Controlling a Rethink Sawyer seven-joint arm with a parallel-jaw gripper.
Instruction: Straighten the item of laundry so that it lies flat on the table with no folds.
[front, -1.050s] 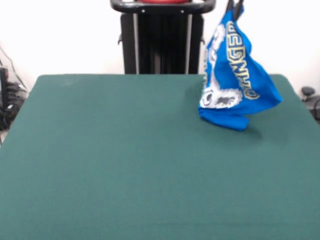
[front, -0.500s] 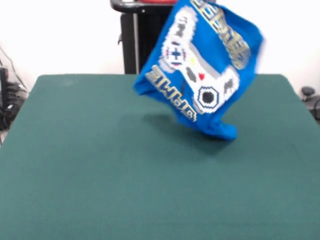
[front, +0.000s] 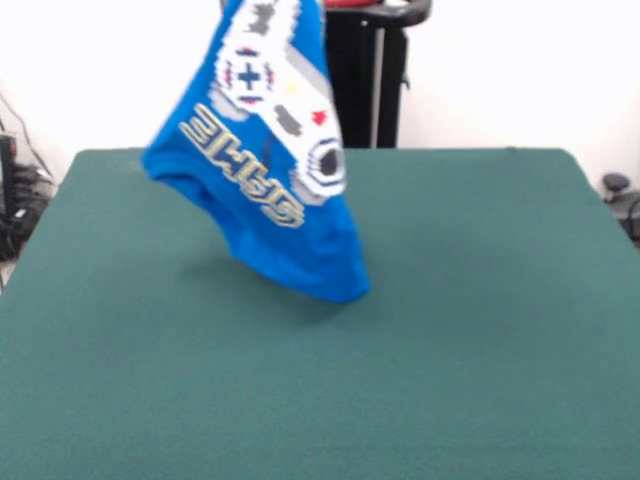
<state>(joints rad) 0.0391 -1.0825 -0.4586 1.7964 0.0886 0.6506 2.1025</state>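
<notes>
Here the gripper itself is sitting out of the picture above the top edge of the front view, so whether it is open or closed cannot be told; only what is dangling below it is showing. The small bright blue short-sleeved T-shirt printed with a white pixel game controller (front: 265, 160) is hanging straight down from that hidden hold, its long axis running near vertical but leaning, the top up at the frame's edge left of centre and the lowest bunched fold trailing toward the lower right. That bottom fold is hovering at or just above the large dark green felt-covered table (front: 480, 320), and contact cannot be settled from this view, though a soft shadow is lying on the cloth beneath it. The printed face is turning toward the camera, with the lettering reading sideways. The relation the coming move seems to depend on is this: the shirt is lying directly beneath the hold, over the left-centre of the table. Against a second ago, the shirt is travelling from the right side of the table across to the left, swinging and opening out as it goes.
</notes>
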